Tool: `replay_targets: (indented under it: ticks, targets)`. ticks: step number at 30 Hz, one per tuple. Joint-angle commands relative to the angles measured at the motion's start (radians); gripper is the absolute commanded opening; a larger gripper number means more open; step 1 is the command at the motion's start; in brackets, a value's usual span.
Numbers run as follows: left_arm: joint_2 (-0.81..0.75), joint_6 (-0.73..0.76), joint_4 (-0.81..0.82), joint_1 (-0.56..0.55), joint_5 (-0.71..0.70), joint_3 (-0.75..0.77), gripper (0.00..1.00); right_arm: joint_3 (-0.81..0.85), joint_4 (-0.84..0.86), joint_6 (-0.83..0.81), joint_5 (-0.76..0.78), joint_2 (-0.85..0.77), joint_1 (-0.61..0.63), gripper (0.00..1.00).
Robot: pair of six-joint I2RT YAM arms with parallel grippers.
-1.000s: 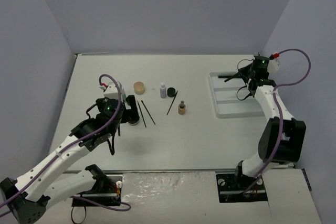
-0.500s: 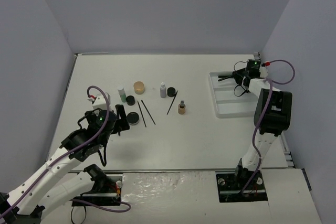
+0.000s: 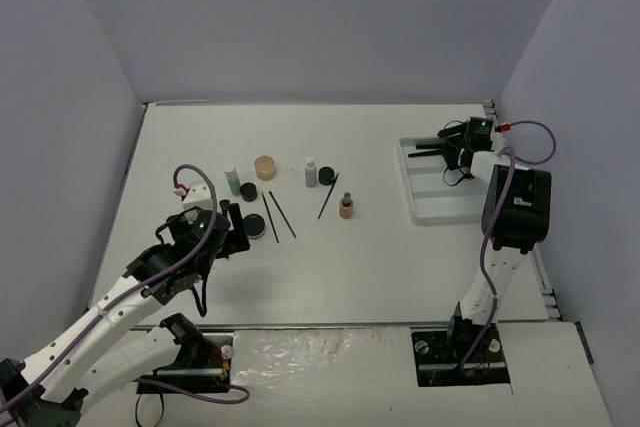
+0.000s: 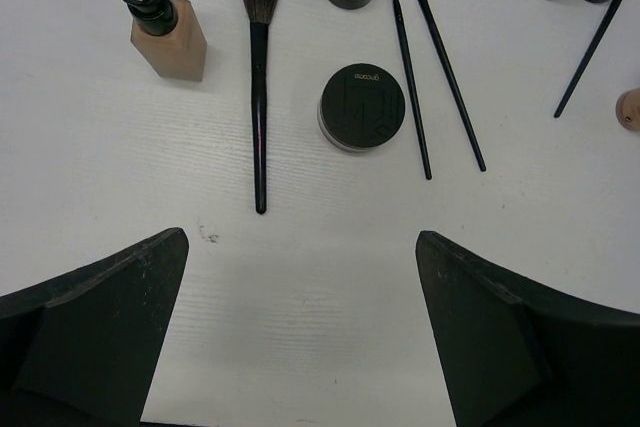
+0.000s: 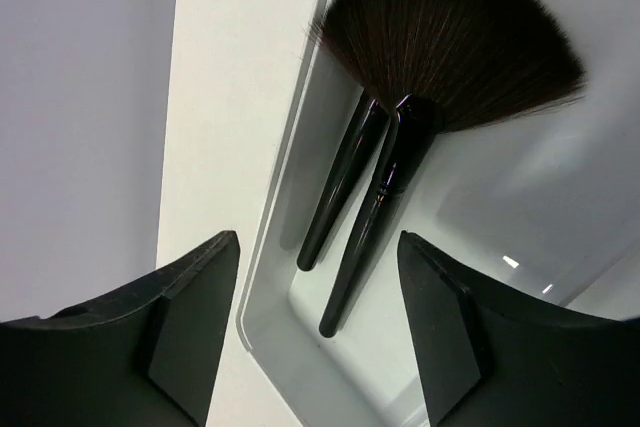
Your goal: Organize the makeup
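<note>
The makeup lies in a loose row left of centre: a green bottle, a tan jar, a grey bottle, a tan bottle, black jars and thin brushes. My left gripper hovers open just short of them. In its wrist view a black jar, a long brush and a tan bottle lie ahead of the jaws. My right gripper is open over the far left corner of the white tray. Two fan brushes lie free in the tray.
The tray's rim runs between my right fingers, with the table's back edge and grey wall just beyond. The right arm folds upright next to the tray's right side. Bare tabletop separates the makeup from the tray.
My right gripper has opened and let a brush go into the tray. The left arm has drawn back toward the near left, uncovering the green bottle and black jars.
</note>
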Motion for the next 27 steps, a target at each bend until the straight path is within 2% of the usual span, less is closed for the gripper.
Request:
replay_targets:
  ticks: [1, 5, 9, 16, 21, 27]
  targets:
    - [0.035, -0.013, 0.063, 0.010, 0.016, 0.026, 0.97, 0.035, -0.014, -0.056, 0.019, -0.101, -0.004, 0.76]
    - [0.087, -0.024, 0.063, 0.021, 0.029, 0.041, 0.97, 0.040, -0.101, -0.132, 0.021, -0.183, -0.004, 0.89]
    - [0.151, -0.029, 0.072, 0.058, 0.075, 0.053, 0.97, 0.043, -0.176, -0.223, 0.022, -0.286, -0.003, 0.97]
    - [0.298, 0.001, 0.158, 0.176, 0.190, 0.052, 0.92, 0.007, -0.242, -0.399, 0.034, -0.512, 0.002, 0.98]
    - [0.416, 0.037, 0.241, 0.259, 0.286, 0.043, 0.79, -0.032, -0.242, -0.461, 0.086, -0.657, 0.087, 0.98]
    - [0.479, 0.080, 0.281, 0.298, 0.266, 0.033, 0.68, -0.074, -0.241, -0.494, 0.054, -0.733, 0.196, 0.98]
